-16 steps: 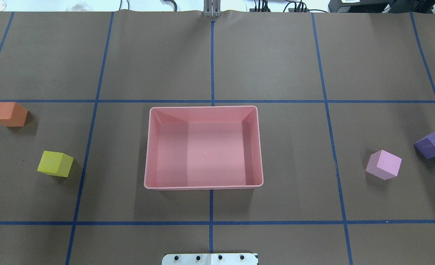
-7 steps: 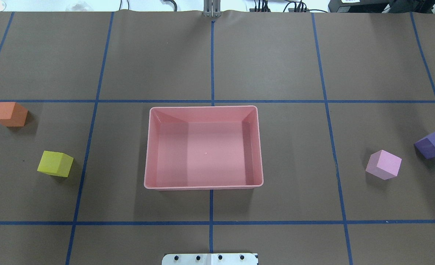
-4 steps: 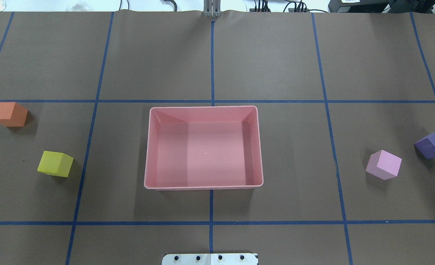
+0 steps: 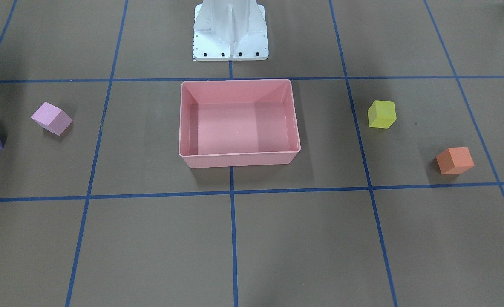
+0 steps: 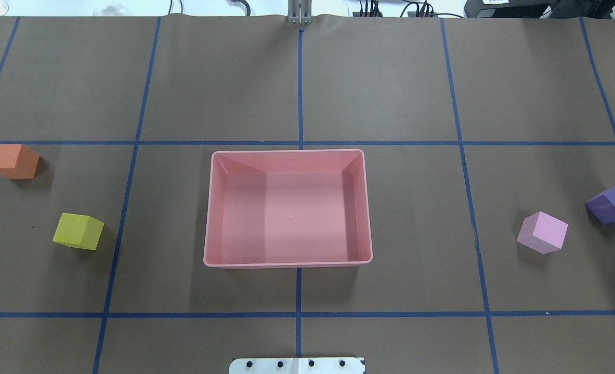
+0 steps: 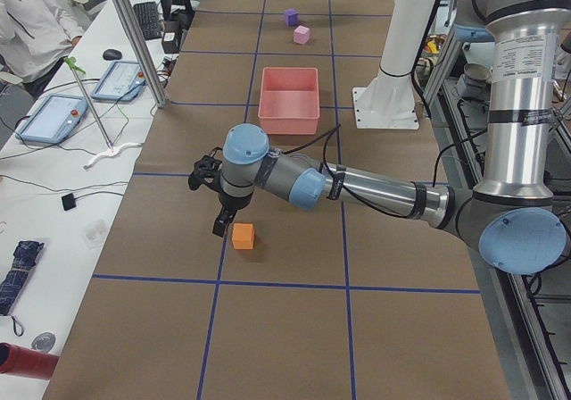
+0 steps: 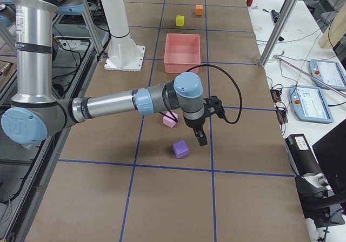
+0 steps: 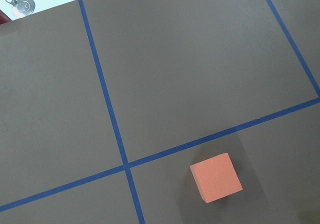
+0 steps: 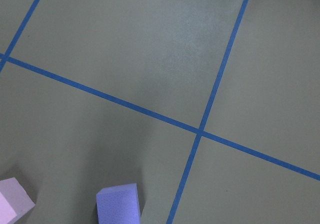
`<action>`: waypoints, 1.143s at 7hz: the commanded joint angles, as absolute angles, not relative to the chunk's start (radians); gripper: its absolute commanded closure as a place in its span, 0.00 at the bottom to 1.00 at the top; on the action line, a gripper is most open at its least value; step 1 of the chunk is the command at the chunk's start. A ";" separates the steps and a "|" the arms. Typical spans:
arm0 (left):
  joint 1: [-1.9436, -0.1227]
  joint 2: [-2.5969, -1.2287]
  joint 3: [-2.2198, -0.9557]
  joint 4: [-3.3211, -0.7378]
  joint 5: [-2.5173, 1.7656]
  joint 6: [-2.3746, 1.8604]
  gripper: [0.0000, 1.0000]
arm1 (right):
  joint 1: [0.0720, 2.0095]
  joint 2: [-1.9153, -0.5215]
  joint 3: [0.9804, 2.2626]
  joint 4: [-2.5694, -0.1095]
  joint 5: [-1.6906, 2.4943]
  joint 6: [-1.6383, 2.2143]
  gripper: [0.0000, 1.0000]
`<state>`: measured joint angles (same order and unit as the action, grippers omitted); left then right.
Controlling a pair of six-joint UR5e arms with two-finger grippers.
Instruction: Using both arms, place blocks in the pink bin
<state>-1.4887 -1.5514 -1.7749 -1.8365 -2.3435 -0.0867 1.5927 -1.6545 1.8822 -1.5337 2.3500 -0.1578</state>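
The pink bin (image 5: pixel 286 151) stands empty at the table's middle. The orange block (image 5: pixel 12 161) and yellow block (image 5: pixel 78 231) lie to its left. The light pink block (image 5: pixel 542 232) and purple block (image 5: pixel 612 202) lie to its right. My left gripper (image 6: pixel 219 225) shows only in the exterior left view, just above and beside the orange block (image 6: pixel 243 236). My right gripper (image 7: pixel 201 138) shows only in the exterior right view, just beside the purple block (image 7: pixel 180 148). I cannot tell whether either is open or shut. The wrist views show the orange block (image 8: pixel 216 177) and the purple block (image 9: pixel 119 204).
The white base stand (image 4: pixel 230 30) is in front of the bin. Blue tape lines grid the brown table. An aluminium post (image 6: pixel 134 34), tablets (image 6: pixel 53 114) and a person (image 6: pixel 31 16) are along the far side table.
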 commanded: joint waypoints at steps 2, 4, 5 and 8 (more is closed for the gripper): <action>-1.346 -1.568 -1.556 -2.189 -2.336 -0.433 0.00 | 1.582 -1.652 1.879 -1.529 2.355 -0.124 0.00; -1.208 -1.572 -1.513 -2.318 -2.199 -0.654 0.00 | 1.582 -1.654 1.879 -1.529 2.355 -0.124 0.00; -1.165 -1.583 -1.505 -2.315 -2.154 -0.675 0.00 | 1.582 -1.655 1.879 -1.529 2.355 -0.126 0.00; -1.126 -1.606 -1.465 -2.315 -2.151 -0.676 0.00 | 1.582 -1.655 1.878 -1.529 2.355 -0.126 0.00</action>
